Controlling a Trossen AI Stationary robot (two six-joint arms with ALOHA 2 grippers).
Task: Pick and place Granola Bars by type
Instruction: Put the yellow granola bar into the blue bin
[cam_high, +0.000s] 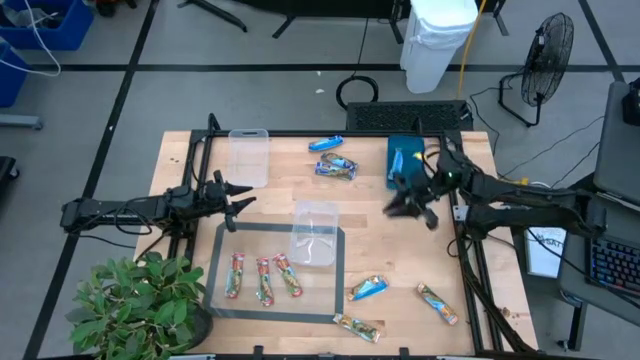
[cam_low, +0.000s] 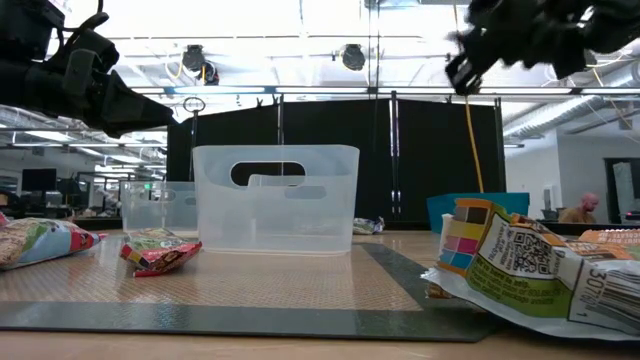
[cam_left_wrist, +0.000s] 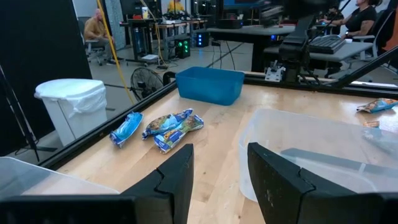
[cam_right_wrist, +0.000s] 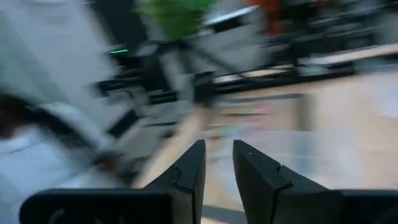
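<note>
Granola bars lie scattered on the wooden table. Three red-and-green ones (cam_high: 262, 278) lie side by side on the grey mat (cam_high: 222, 300). A blue bar (cam_high: 325, 145) and two tan-gold-and-blue ones (cam_high: 337, 167) lie at the far side. Another blue bar (cam_high: 367, 288) and two tan-gold ones (cam_high: 437, 303) (cam_high: 357, 327) lie near the front. My left gripper (cam_high: 245, 200) (cam_left_wrist: 221, 168) hovers open at the mat's far left corner, holding nothing. My right gripper (cam_high: 402, 205) (cam_right_wrist: 217, 165) is blurred, above the table beside the teal tray (cam_high: 405, 175). Its fingers stand a little apart with nothing between them.
One clear tub (cam_high: 317, 232) stands on the mat's far right part and a second (cam_high: 248, 155) at the far left. A potted plant (cam_high: 130, 310) crowds the near left corner. Black frame rails run along the table's left and right sides.
</note>
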